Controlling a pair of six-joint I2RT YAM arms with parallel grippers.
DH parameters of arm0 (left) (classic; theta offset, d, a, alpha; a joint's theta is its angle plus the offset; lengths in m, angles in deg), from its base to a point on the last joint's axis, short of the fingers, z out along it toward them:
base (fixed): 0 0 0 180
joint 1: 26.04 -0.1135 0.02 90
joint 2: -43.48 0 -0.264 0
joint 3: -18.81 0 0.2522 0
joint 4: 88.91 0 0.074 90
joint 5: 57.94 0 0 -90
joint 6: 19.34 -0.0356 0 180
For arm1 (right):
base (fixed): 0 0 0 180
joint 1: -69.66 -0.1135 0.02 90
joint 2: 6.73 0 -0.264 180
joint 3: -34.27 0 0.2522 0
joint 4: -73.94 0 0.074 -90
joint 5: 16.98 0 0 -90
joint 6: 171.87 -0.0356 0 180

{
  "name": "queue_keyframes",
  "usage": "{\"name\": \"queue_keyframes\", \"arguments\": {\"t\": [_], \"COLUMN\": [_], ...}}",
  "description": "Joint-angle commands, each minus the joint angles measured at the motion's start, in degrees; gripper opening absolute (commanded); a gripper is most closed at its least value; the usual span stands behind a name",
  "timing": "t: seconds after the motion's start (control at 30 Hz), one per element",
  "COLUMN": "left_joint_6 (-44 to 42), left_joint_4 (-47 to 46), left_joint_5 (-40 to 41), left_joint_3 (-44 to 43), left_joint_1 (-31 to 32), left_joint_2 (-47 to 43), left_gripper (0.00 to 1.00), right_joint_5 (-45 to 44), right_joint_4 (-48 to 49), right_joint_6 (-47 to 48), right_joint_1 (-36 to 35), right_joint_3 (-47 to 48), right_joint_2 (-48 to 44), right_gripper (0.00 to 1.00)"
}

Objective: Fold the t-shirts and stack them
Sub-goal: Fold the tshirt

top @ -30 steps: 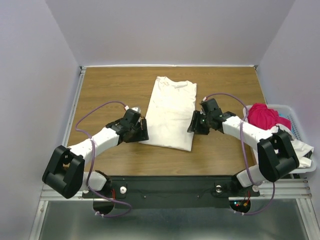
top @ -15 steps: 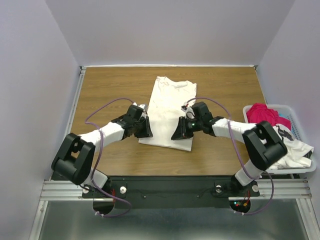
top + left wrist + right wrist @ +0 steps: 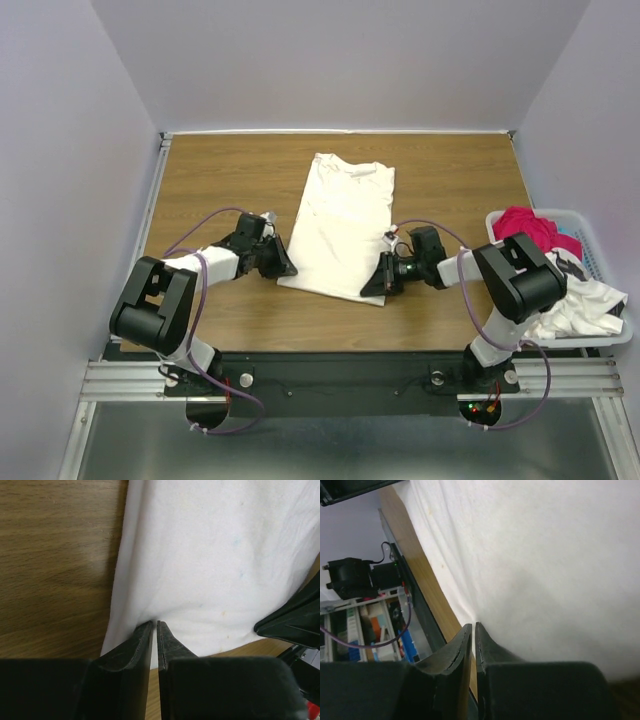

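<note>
The off-white t-shirt (image 3: 342,225) lies folded into a long strip in the middle of the table, collar at the far end. My left gripper (image 3: 285,268) is at its near-left corner, jaws shut on the hem, and the cloth (image 3: 210,565) puckers at the fingertips (image 3: 154,623). My right gripper (image 3: 372,287) is at the near-right corner, also shut on the cloth edge (image 3: 473,625). The magenta-red t-shirt (image 3: 525,230) and the white t-shirt with dark markings (image 3: 585,300) lie bunched in the basket at the right.
The white slatted basket (image 3: 566,213) stands at the table's right edge, beside the right arm. Bare wooden tabletop (image 3: 220,170) surrounds the spread shirt. A raised rail runs along the table's left side (image 3: 152,200).
Both grippers moved in and down to the shirt's near corners and closed from open onto its hem. The shirt itself has barely shifted.
</note>
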Motion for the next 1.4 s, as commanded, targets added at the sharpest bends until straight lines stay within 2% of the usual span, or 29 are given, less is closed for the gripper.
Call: {"name": "queue_keyframes", "arguments": {"t": [0.0,0.13,0.23,0.27,0.33,0.4,0.5,0.67,0.8,0.87,1.1,1.2,1.23,1.37], "left_joint_6": [-2.14,-3.10,-3.90,-4.25,-5.03,-6.00,-7.24,-8.81,-9.70,-9.96,-6.45,-4.52,-3.73,-2.58], "left_joint_4": [4.43,6.97,8.99,9.17,9.26,9.09,6.99,3.82,3.82,3.90,4.51,5.48,5.05,5.74], "left_joint_5": [5.85,5.42,5.50,5.67,6.20,6.47,6.21,4.54,3.91,4.70,7.34,7.87,8.31,11.29], "left_joint_3": [3.13,1.91,0.15,-0.46,-2.31,-6.08,-11.71,-23.55,-30.52,-32.72,-30.62,-25.89,-22.65,-17.01], "left_joint_1": [-0.82,-0.82,-0.82,-0.74,-0.74,-0.74,-0.82,-0.82,-0.74,-0.82,-2.32,-2.32,-2.14,-2.14], "left_joint_2": [1.25,-2.87,-7.87,-9.12,-10.97,-10.63,-6.59,7.20,18.79,21.36,25.24,20.86,16.93,6.18], "left_gripper": [0.22,0.24,0.31,0.38,0.44,0.46,0.46,0.42,0.38,0.36,0.31,0.30,0.30,0.30], "right_joint_5": [-5.19,-9.31,-14.22,-15.11,-16.70,-16.88,-18.11,-22.76,-24.44,-25.05,-25.93,-25.58,-26.02,-26.81], "right_joint_4": [-6.71,-12.77,-16.83,-17.96,-18.59,-18.50,-18.50,-18.59,-18.33,-18.32,-18.59,-20.24,-21.39,-25.87], "right_joint_6": [5.39,5.57,4.52,4.43,4.42,4.60,5.39,7.15,7.59,7.94,9.43,9.17,9.08,9.26], "right_joint_1": [1.13,1.13,1.21,1.56,2.35,3.32,3.50,4.72,7.89,9.21,14.49,14.57,14.49,14.49], "right_joint_3": [-1.88,-1.80,0.30,2.40,5.04,9.42,14.18,22.53,24.57,24.30,19.13,18.42,18.68,24.19], "right_joint_2": [-5.75,-14.09,-21.22,-22.97,-22.82,-19.76,-14.92,-3.76,2.22,3.63,5.40,0.15,-1.36,-7.16], "right_gripper": [0.14,0.15,0.15,0.15,0.15,0.15,0.14,0.14,0.13,0.13,0.13,0.13,0.14,0.14]}}
